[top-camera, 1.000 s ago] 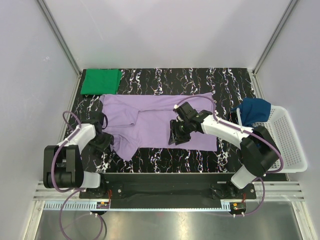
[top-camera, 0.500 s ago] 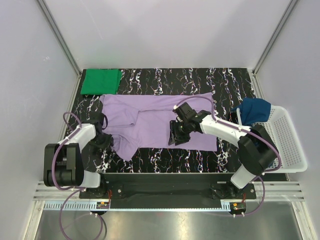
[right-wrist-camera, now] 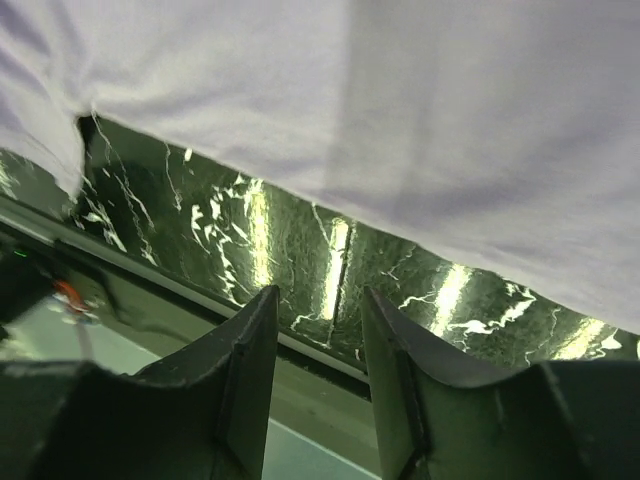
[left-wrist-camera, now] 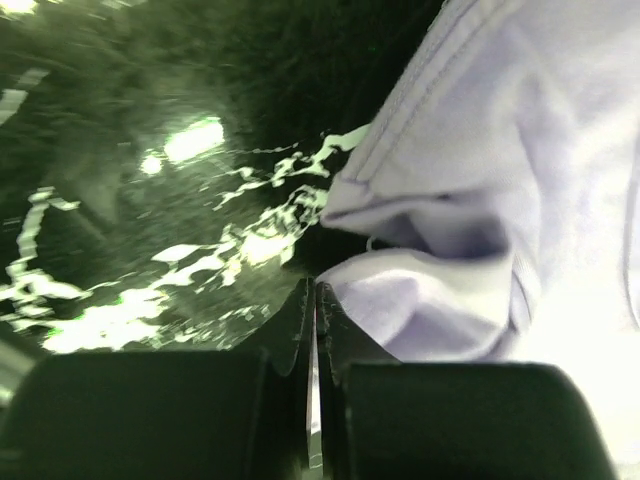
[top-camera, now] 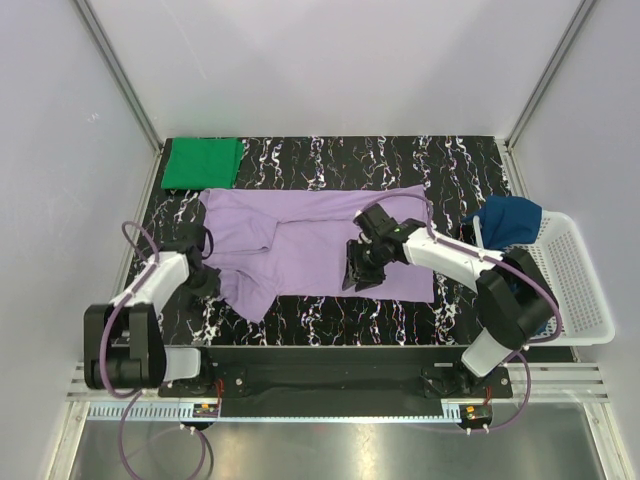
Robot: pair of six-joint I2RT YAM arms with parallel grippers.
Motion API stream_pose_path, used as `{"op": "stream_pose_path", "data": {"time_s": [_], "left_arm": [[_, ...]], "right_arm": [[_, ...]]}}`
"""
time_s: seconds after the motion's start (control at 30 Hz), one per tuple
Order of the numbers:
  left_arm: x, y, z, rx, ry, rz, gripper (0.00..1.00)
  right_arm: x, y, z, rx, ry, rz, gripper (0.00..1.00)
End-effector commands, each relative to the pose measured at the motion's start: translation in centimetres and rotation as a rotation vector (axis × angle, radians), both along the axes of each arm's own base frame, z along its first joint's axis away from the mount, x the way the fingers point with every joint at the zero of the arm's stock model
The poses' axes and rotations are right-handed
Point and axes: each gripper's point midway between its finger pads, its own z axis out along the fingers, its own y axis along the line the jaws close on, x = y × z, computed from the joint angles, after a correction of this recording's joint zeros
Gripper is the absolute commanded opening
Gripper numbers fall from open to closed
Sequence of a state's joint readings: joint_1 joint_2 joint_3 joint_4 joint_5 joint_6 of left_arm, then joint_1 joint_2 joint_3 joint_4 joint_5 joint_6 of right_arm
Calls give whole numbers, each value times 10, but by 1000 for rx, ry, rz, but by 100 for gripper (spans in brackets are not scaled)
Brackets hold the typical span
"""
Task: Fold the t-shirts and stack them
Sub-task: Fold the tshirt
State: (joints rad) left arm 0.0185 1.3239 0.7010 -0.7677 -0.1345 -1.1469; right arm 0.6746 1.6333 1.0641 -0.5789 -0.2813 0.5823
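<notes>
lavender t-shirt (top-camera: 310,240): spread flat on the black marbled table (top-camera: 400,160), middle of the surface, nearer the left side
long axis: runs left to right across the table, parallel to the near edge
pointing: straight edge at the right end; left end wider and rumpled, with one flap (looks like a sleeve) sticking out toward the near edge
fold: strip running left to right along the far side, cloth doubled there
green t-shirt (top-camera: 203,163): folded into a neat square at the far left corner, just beside the lavender one's far left corner
dark blue t-shirt (top-camera: 508,220): bunched, draped over the left rim of the white mesh basket (top-camera: 580,290) at the right edge of the table
left gripper (top-camera: 207,282): down at the table, at the near left edge of the lavender cloth beside the flap; fingers pressed fully together (wrist view shows a hemmed fold touching the tips on their right; cannot tell if any cloth is caught between)
right gripper (top-camera: 360,277): low over the near hem of the lavender cloth, about mid-length; fingers parted, bare table visible between them, nothing held
right wrist view: lavender hem crossing the frame diagonally above the fingertips
</notes>
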Motion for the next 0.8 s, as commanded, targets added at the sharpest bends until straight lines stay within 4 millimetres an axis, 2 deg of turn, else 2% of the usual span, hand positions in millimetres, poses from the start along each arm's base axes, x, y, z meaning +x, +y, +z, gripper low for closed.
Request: {"op": "stream_pose_path", "data": {"time_s": [0.0, 0.03, 0.1, 0.13, 0.3, 0.43, 0.47, 0.5, 0.63, 0.77], "left_arm": [[-3, 19, 29, 109, -48, -32, 0], [-5, 20, 33, 119, -50, -36, 0], [-8, 24, 43, 145, -74, -48, 0], [-11, 25, 45, 155, -65, -63, 0], [-17, 30, 53, 217, -91, -109, 0], [-21, 30, 61, 235, -127, -127, 0], [-22, 29, 62, 236, -132, -133, 0], [-25, 26, 61, 238, -129, -148, 0], [-35, 21, 56, 227, -144, -151, 0], [-36, 20, 60, 230, -158, -167, 0]], "right_arm": [[13, -36, 3, 8, 75, -206, 45], [14, -42, 7, 29, 91, -236, 45], [13, -65, 3, -17, 124, -297, 46], [18, -82, 1, -63, 112, -340, 46], [5, -129, -11, -209, 149, -451, 52], [-2, -156, -14, -210, 141, -573, 56], [1, -167, -16, -201, 146, -640, 56], [-5, -175, -22, -209, 158, -668, 57], [4, -199, -23, -227, 128, -770, 53], [6, -219, -20, -283, 85, -838, 50]]}}
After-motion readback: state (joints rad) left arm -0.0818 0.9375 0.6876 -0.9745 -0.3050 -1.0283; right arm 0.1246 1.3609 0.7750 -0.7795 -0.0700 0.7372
